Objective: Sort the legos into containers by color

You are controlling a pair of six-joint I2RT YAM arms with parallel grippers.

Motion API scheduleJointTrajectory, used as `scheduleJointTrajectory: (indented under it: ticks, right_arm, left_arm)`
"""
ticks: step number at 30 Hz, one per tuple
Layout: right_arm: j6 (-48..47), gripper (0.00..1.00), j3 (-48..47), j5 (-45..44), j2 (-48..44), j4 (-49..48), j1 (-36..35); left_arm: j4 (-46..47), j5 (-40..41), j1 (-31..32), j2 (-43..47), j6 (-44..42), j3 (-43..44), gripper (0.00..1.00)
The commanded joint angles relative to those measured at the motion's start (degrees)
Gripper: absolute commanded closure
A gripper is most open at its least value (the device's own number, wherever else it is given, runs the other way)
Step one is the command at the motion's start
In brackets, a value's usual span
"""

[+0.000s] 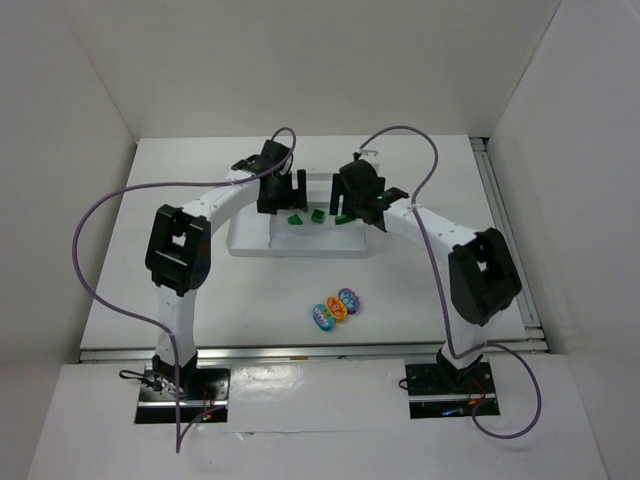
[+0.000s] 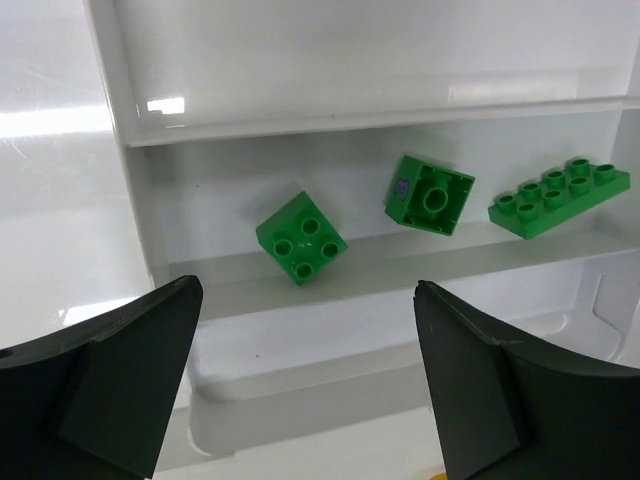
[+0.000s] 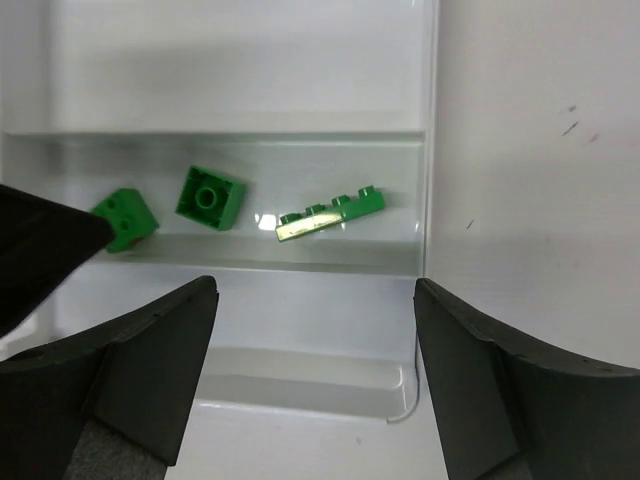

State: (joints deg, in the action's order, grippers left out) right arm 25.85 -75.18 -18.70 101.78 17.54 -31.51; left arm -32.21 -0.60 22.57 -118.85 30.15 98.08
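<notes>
White tabletop, white walls on three sides. Both arms are bolted at the near edge and reach forward over the white tray [image 1: 250, 243] at mid-table.

Three green bricks lie in one long compartment of the tray, between two raised dividers. These are a square brick [image 2: 301, 238] studs-up and turned cornerwise, a second square brick [image 2: 430, 194] tipped on its side with its hollow underside showing, and a flat plate [image 2: 560, 198] leaning against the wall at an angle. The three sit in a row, apart from one another.

Left gripper [image 2: 305, 292] hovers over the tray above the green bricks, fingers spread wide, nothing between them. Right gripper [image 3: 315, 288] hangs over the tray's right end, likewise spread and holding nothing.

On bare table nearer the arm bases, well apart from the tray, is a tight cluster of three rounded, patterned things, teal, orange and purple, packed against each other.
</notes>
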Motion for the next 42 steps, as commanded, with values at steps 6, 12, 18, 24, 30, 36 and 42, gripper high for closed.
scheduleJointTrajectory:
  ticks: [6,12,18,24,30,36,42]
  right_arm:
    - [-1.58,0.13,5.91,-2.31,-15.02,2.49,1.36]
    - [-0.45,0.15,18.80,1.55,-25.39,6.89,-2.06]
    - [2.79,0.17,27.27,9.12,-29.18,11.10,-8.30]
    - [5.78,0.13,28.94,14.21,-29.19,10.07,-11.20]
    - [7.81,0.11,28.34,15.71,-24.97,8.21,-13.84]
    - [10.45,0.12,29.47,18.34,-23.73,8.74,-12.44]
    - [9.32,0.12,32.19,20.54,-23.20,4.53,-12.44]
  left_arm:
    - [-1.90,3.15,1.77,12.66,-0.44,-1.40,0.00]
    - [-1.90,3.15,1.78,28.19,-0.44,-12.73,0.00]
    - [-1.37,-2.99,2.91,38.33,-2.72,-24.58,0.03]
    - [-4.18,-2.74,8.71,39.57,-1.86,-29.25,0.06]
    - [-2.78,-3.26,9.95,40.35,-0.27,-32.77,0.12]
    - [1.01,-17.74,10.48,38.71,-2.82,-36.38,0.21]
    - [4.87,-24.10,12.33,34.56,0.17,-40.43,0.21]
